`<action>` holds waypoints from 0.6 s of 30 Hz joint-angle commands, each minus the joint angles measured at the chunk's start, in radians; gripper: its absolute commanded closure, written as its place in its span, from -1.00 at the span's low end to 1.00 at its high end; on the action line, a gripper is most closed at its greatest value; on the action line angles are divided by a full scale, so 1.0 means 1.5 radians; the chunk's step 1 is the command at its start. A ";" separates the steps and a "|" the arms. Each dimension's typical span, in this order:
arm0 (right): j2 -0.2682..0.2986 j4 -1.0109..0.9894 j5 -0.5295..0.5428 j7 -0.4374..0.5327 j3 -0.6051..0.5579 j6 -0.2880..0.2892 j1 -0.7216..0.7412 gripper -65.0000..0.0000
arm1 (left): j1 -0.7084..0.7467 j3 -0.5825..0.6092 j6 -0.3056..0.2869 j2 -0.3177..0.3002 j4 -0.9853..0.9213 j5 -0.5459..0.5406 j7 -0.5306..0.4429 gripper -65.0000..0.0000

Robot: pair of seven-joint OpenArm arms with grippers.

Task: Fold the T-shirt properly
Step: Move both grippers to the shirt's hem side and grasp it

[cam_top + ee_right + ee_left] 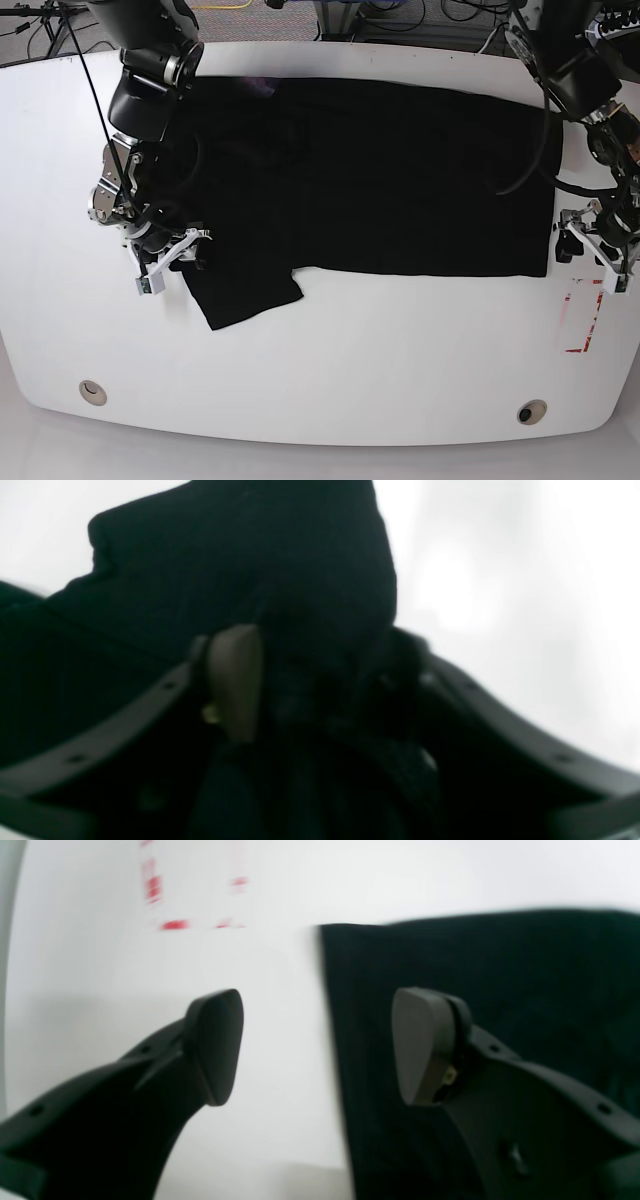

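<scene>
The black T-shirt (380, 180) lies spread flat across the white table (400, 350), one short sleeve (245, 295) sticking out at the near left. My right gripper (175, 258) sits at that sleeve's outer edge. In the right wrist view, bunched black cloth (250, 555) fills the gap of the right gripper (322, 675) against the visible pad (235, 680); the other pad is hidden. My left gripper (590, 250) hovers at the shirt's near right corner. In the left wrist view it (320, 1045) is open, straddling the shirt's edge (500, 965), with nothing held.
Red tape marks (582, 320) lie on the table just beyond the shirt's right corner, blurred in the left wrist view (175, 924). Two round holes (92, 392) (531, 411) sit near the table's front edge. Cables and gear crowd the floor behind the table.
</scene>
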 commanded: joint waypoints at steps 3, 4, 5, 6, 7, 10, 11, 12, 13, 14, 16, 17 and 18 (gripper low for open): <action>0.001 0.002 -0.018 -0.034 -0.002 0.001 0.003 0.43 | -0.039 0.002 -0.001 -0.031 -0.077 -0.010 -0.062 -0.35; 0.001 0.002 -0.018 -0.034 -0.002 0.001 0.003 0.51 | -0.042 0.002 -0.001 -0.034 -0.092 -0.010 -0.072 -0.35; 0.001 0.002 -0.018 -0.034 -0.002 0.001 0.003 0.61 | -0.047 0.002 -0.001 -0.035 -0.113 -0.010 -0.083 -0.36; 0.001 0.002 -0.018 -0.034 -0.002 0.001 0.003 0.68 | -0.053 0.002 -0.001 -0.037 -0.127 -0.010 -0.089 -0.36; 0.001 0.002 -0.018 -0.034 -0.002 0.001 0.003 0.75 | -0.059 0.003 -0.001 -0.042 -0.144 -0.010 -0.097 -0.36; 0.001 0.002 -0.019 -0.034 -0.002 0.001 0.003 0.93 | -0.079 0.008 -0.001 -0.049 -0.200 -0.009 -0.121 -0.43; 0.001 0.002 -0.019 -0.034 -0.002 0.001 0.003 0.95 | -0.085 0.016 -0.001 -0.049 -0.221 -0.009 -0.129 -0.48; 0.001 0.002 -0.019 -0.034 -0.002 0.001 0.003 0.96 | -0.089 0.022 -0.001 -0.050 -0.237 -0.009 -0.134 -0.52; 0.001 0.002 -0.019 -0.034 -0.002 0.001 0.003 0.96 | -0.094 0.031 -0.001 -0.055 -0.257 -0.009 -0.144 -0.56; 0.001 0.002 -0.019 -0.034 -0.002 0.001 0.003 0.96 | -0.097 0.037 -0.001 -0.059 -0.268 -0.009 -0.150 -0.58; 0.001 0.002 -0.019 -0.034 -0.002 0.001 0.003 0.96 | -0.100 0.054 -0.001 -0.064 -0.296 -0.009 -0.170 -0.58; 0.001 0.002 -0.019 -0.034 -0.002 0.001 0.003 0.96 | -0.100 0.059 -0.001 -0.064 -0.303 -0.009 -0.175 -0.58; 0.001 0.002 -0.019 -0.034 -0.002 0.001 0.003 0.96 | -0.100 0.067 -0.001 -0.065 -0.318 -0.009 -0.186 -0.58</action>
